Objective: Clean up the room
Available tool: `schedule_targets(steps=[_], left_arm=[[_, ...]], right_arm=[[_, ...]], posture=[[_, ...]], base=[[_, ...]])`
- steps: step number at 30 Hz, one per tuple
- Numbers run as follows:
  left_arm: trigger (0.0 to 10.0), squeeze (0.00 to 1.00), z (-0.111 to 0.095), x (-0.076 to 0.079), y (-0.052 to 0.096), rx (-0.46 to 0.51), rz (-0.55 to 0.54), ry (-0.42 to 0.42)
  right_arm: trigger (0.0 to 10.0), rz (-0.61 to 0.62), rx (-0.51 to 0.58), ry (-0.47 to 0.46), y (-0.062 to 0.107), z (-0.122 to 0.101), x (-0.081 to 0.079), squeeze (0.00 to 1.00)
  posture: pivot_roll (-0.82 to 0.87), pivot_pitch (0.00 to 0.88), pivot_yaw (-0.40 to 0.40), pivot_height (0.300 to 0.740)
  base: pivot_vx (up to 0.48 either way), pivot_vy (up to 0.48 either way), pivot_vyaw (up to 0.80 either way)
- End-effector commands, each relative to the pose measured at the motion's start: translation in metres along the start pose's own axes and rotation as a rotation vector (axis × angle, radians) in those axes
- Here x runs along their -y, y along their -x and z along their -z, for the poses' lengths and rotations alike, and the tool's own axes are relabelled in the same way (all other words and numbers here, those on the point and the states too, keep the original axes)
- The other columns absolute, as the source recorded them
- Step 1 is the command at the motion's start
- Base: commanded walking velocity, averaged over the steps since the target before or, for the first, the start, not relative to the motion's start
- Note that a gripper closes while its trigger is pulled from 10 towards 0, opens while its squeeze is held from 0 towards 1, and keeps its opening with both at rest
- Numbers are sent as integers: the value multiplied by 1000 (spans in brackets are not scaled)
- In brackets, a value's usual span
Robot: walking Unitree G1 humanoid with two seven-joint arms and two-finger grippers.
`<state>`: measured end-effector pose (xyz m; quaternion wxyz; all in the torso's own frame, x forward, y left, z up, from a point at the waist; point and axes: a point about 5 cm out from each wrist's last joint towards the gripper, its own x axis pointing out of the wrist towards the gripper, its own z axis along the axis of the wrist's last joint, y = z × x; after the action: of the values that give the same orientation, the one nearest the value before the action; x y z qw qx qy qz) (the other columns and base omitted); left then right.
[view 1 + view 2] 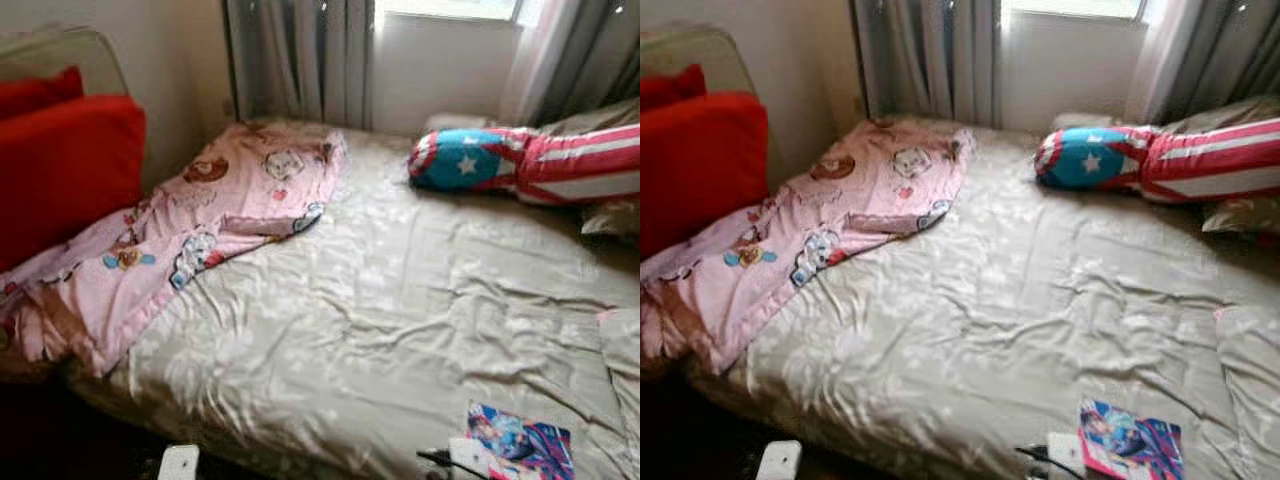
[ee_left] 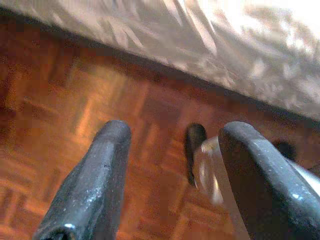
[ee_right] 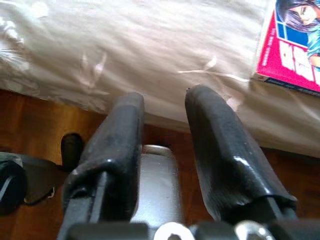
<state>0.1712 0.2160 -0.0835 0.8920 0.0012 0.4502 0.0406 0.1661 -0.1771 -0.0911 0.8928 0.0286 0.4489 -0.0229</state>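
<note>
A bed (image 1: 400, 300) with a creased beige cover stands before me. A crumpled pink cartoon-print blanket (image 1: 200, 220) lies over its left side and hangs off the near left corner. A colourful comic book (image 1: 520, 442) lies at the front right edge, also seen as the comic book (image 3: 295, 45) in the right wrist view. My right gripper (image 3: 164, 97) hangs open and empty by the bed's edge, just short of the book. My left gripper (image 2: 177, 130) hangs open over the parquet floor (image 2: 60, 130) beside the bed.
Red cushions (image 1: 60, 170) lean at the bed's left end. A red, white and blue star-and-stripe bolster (image 1: 540, 165) lies at the back right under the curtained window (image 1: 440, 60). A white part of my right arm with a black cable (image 1: 468, 455) shows beside the book. A small white part of my left arm shows low by the bed's front.
</note>
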Motion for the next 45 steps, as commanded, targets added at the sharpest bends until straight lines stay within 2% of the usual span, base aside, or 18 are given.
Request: schedule_targets(steps=[1,22,30,45], left_arm=[[10000,0,3,8,-1,-19,12,6],[10000,0,5,8,0,-23,16,-2],[10000,0,5,8,0,-25,14,0],[10000,0,4,14,-1,-16,13,1]], right_arm=[[10000,20,-15,4,2,4,8,0],[10000,0,-40,38,2,9,5,0],[10000,6,-39,22,2,9,5,0],[10000,5,-35,17,2,8,5,0]], posture=[[-39,0,-1,740],[-38,0,1,740],[-31,0,0,740],[-24,0,-4,740]], base=[[0,480,0],[0,479,0],[0,446,0],[0,0,0]])
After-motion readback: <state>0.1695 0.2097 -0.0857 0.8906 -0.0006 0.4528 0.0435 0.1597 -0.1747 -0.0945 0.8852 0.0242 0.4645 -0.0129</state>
